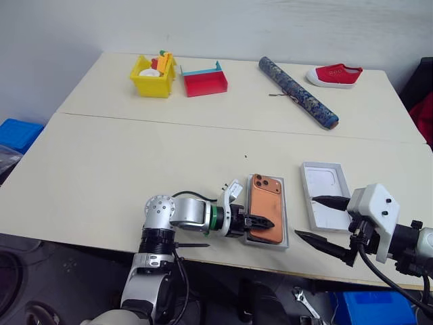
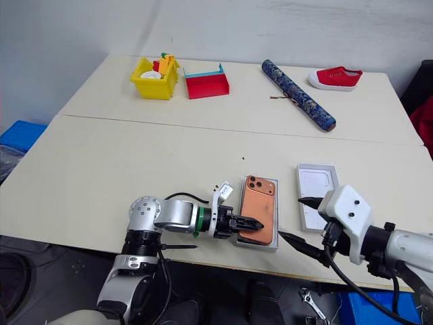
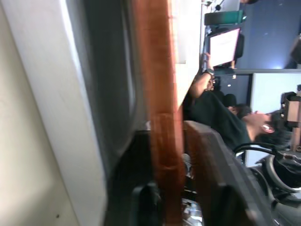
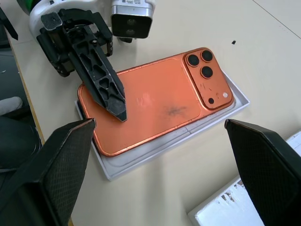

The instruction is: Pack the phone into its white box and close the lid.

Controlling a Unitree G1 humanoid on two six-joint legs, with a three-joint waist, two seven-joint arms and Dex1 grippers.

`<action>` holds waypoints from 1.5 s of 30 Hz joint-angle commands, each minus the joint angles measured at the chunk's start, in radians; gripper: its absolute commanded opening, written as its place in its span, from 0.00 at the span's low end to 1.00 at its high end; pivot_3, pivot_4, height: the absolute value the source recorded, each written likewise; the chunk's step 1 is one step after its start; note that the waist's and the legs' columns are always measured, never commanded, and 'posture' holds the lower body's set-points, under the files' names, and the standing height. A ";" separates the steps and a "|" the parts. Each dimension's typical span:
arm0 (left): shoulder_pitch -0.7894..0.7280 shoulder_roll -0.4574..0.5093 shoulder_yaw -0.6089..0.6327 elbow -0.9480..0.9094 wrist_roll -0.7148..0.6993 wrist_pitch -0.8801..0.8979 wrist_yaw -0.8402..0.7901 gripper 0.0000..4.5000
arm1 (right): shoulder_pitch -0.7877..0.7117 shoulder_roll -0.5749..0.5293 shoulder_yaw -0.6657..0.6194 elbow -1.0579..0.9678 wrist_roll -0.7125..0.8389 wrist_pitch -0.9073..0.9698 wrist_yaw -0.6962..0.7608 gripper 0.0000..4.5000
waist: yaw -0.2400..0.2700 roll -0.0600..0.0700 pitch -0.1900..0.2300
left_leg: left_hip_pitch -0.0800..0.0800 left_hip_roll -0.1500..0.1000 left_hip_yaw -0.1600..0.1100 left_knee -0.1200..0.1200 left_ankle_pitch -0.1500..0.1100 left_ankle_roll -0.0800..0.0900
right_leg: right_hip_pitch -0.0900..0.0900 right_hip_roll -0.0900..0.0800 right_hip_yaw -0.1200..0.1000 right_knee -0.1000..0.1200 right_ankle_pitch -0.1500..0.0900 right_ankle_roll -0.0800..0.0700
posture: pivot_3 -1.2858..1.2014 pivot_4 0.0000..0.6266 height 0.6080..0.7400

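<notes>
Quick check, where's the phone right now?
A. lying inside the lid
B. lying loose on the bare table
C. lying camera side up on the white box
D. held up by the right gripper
C: the phone lies lenses up on the white box; the lid holds nothing.

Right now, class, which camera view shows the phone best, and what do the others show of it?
The right wrist view: the phone lies camera side up across the white box, lenses plain. Both eye views show it whole but farther off, the left gripper on its near end. The left wrist view shows its orange edge.
</notes>
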 commanded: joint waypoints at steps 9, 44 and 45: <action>-0.088 0.113 -0.114 0.010 -0.092 0.001 -0.099 0.95 | 0.007 -0.007 0.006 0.005 0.003 -0.053 -0.026 1.00 | -0.004 0.000 0.000 | 0.004 0.000 0.002 0.000 0.000 0.000 | 0.002 0.001 0.002 0.001 0.000 0.000 | 0.52 0.24 1.00; -0.312 0.267 -0.359 0.056 -0.118 0.001 -0.239 0.95 | 0.015 0.012 0.087 0.044 -0.040 -0.179 -0.088 1.00 | -0.003 0.000 0.000 | 0.006 0.000 0.005 -0.001 0.000 -0.001 | 0.002 0.001 0.005 0.001 0.000 0.000 | 0.52 0.24 1.00; -0.323 0.257 -0.358 0.066 -0.100 0.001 -0.255 0.95 | 0.013 0.012 0.089 0.046 -0.041 -0.182 -0.090 1.00 | -0.003 0.000 0.000 | 0.005 0.000 0.005 -0.001 0.000 -0.001 | 0.002 0.001 0.005 0.001 0.000 0.000 | 0.52 0.24 1.00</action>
